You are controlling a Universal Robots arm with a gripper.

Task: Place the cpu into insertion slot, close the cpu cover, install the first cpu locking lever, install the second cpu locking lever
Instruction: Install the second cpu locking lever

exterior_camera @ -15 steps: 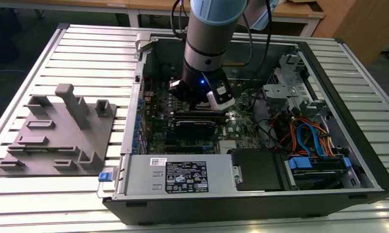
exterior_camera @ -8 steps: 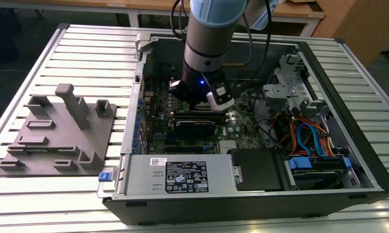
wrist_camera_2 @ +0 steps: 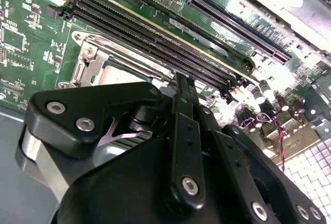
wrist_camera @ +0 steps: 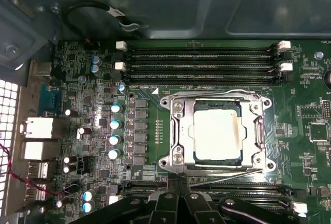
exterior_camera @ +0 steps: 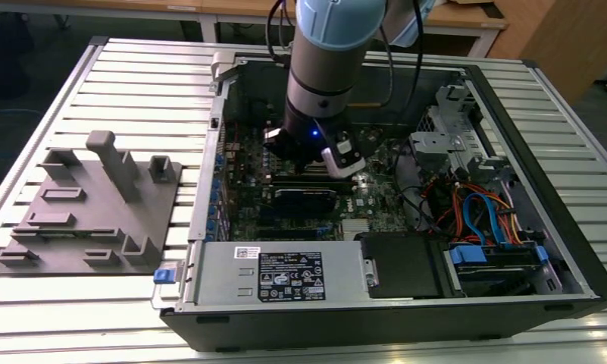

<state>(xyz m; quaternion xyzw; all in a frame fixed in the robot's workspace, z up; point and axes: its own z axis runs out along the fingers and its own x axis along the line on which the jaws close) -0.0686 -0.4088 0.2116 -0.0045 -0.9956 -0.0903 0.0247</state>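
The exterior view showed an open computer case [exterior_camera: 545,250] lying on a slatted metal table [exterior_camera: 131,83], with a grey fixture plate [exterior_camera: 86,216] on the exterior view's left of it. The arm [exterior_camera: 329,68] reached down into the case over the green motherboard [exterior_camera: 369,201]. A power supply [exterior_camera: 283,273] along the case's near edge carried a black label [exterior_camera: 291,274] and a smaller white one, both printed; the text could not be made out. In the first wrist view the cpu [wrist_camera: 217,134] sat in the insertion slot [wrist_camera: 194,154], its silver top exposed through the window of the cpu cover [wrist_camera: 178,131], which lay flat over the socket. A thin locking lever [wrist_camera: 222,171] ran along the socket edge nearest the gripper [wrist_camera: 179,180]. Four memory slots [wrist_camera: 201,63] lay on the far side of the socket. The fingers [wrist_camera: 182,193] were pressed together with no gap and nothing between them, the tips just beside that socket edge, near the lever; contact could not be confirmed. In the second wrist view the gripper [wrist_camera_2: 183,81] body covered most of the socket, and the cover's corner [wrist_camera_2: 95,61] remained visible.
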